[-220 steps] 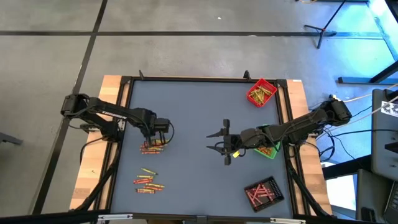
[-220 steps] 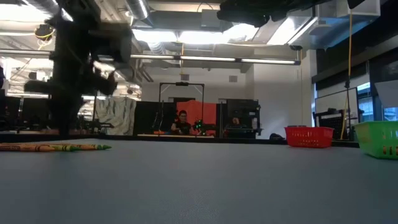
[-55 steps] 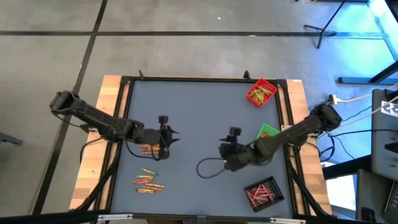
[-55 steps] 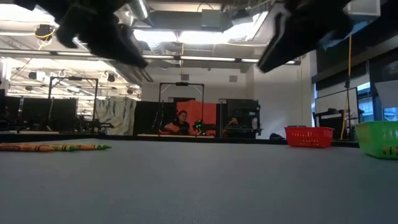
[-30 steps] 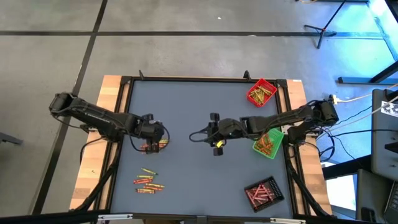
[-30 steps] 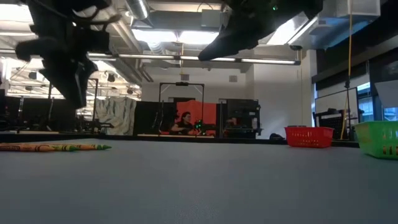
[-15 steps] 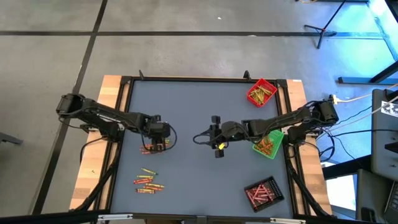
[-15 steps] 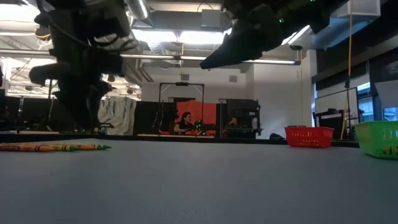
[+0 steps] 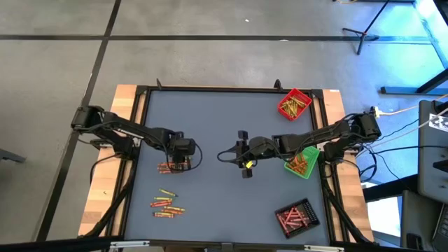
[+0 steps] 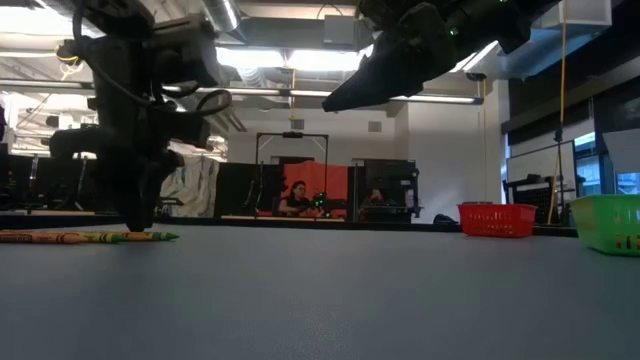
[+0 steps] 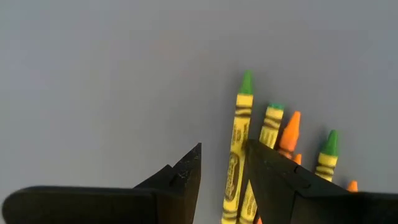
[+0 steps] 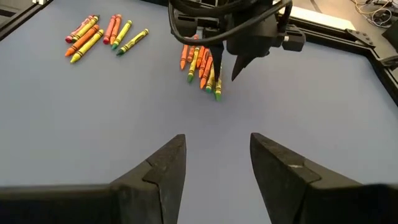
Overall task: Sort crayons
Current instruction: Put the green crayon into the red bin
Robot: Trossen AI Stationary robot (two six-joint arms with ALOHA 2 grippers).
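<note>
the left gripper (image 9: 180, 162), a dark two-finger claw on a black jointed arm, is lowered over a small cluster of thin red, orange and yellow-green wax crayons (image 9: 169, 167) on the left part of the grey-blue table top (image 9: 224, 119); in its own wrist view the fingers (image 11: 186, 174) stand apart with one yellow crayon tipped in green (image 11: 237, 149) lying between them, and nothing is clamped (the finger on the far side sits just against the next crayons)

the right gripper (image 9: 234, 155) hovers above the middle of the table, its fingers spread with bare table between them and nothing held, well apart from the cluster

a second loose scatter of red, orange and yellow crayons (image 9: 166, 203) lies nearer the table's front-left edge

along the right side stand three square plastic trays: a red one (image 9: 294, 103) at the far corner holding yellowish crayons, a green one (image 9: 303, 161) partly under the right arm holding orange ones, and a black one (image 9: 296, 215) at the near corner holding red ones

in the level view people sit at desks in the room beyond
</note>
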